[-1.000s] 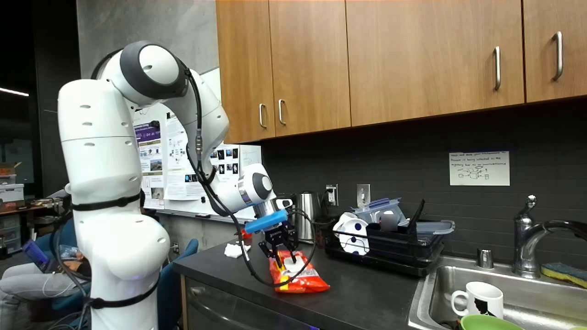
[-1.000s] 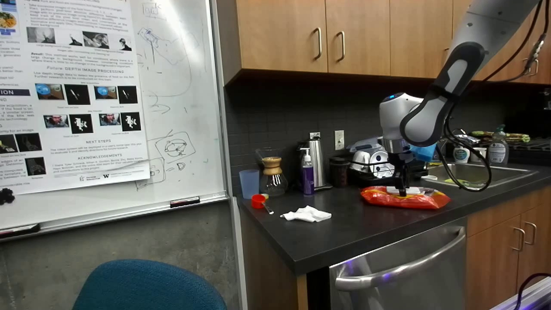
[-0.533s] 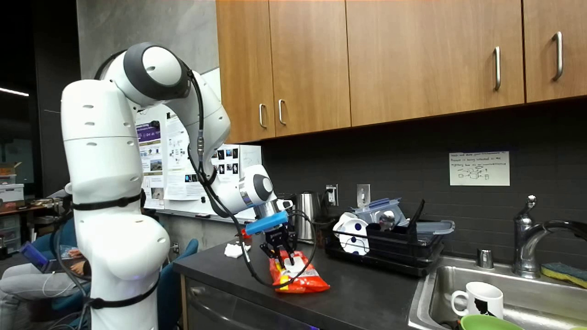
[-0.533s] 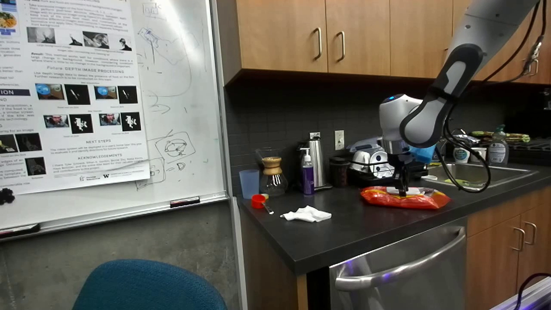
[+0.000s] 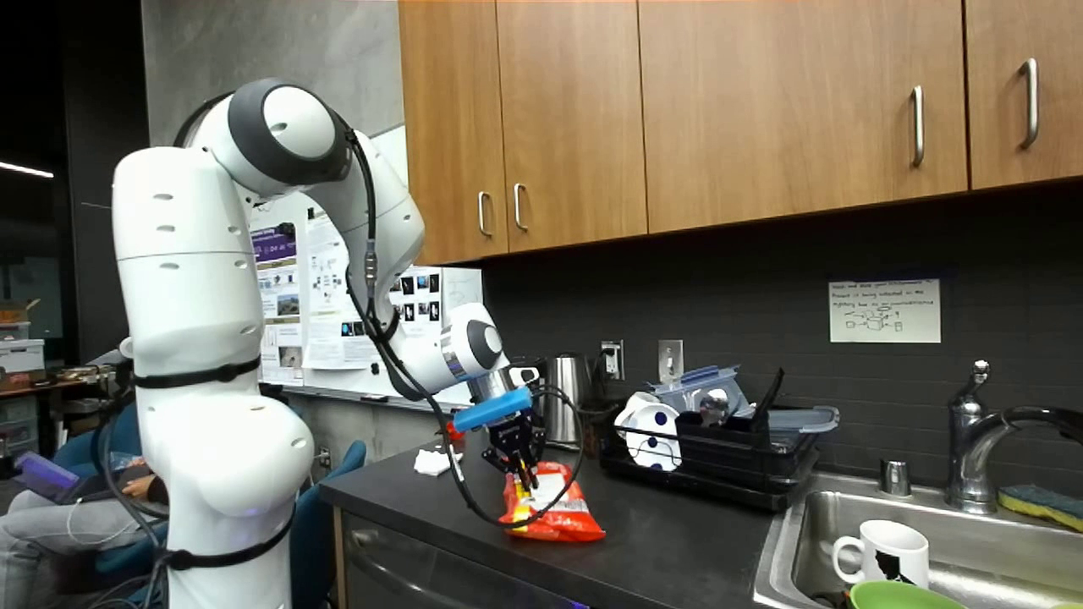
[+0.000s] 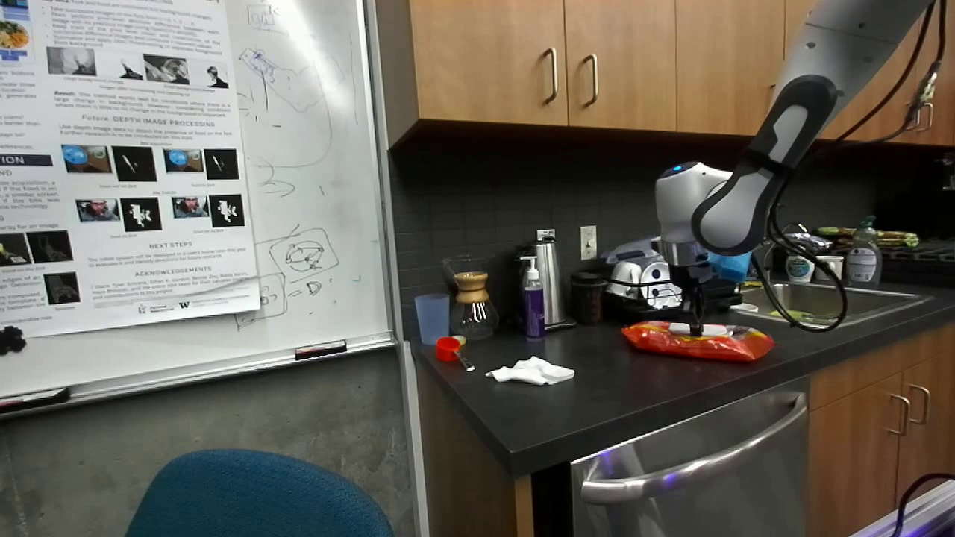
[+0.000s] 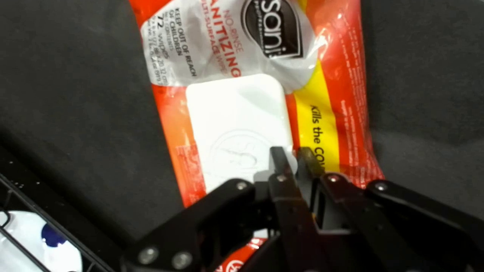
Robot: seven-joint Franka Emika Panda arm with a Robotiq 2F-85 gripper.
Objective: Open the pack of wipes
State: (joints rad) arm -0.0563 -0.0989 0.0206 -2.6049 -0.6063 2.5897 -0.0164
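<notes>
Jaws stand closer together than half a second ago at the edge of the white lid; whether they hold it I cannot tell. The pack of wipes lies on the tabletop: hook that edge, then lift gently.

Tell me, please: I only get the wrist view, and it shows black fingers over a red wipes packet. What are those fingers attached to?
Observer: A white jointed arm, shown in both exterior views.
Operator: What else is in that black rack in my view's corner?
Observer: A translucent bluish container, in an exterior view.
Operator: Anything else on the counter?
Observer: A crumpled white cloth or tissue, not touching the packet, in both exterior views.
</notes>
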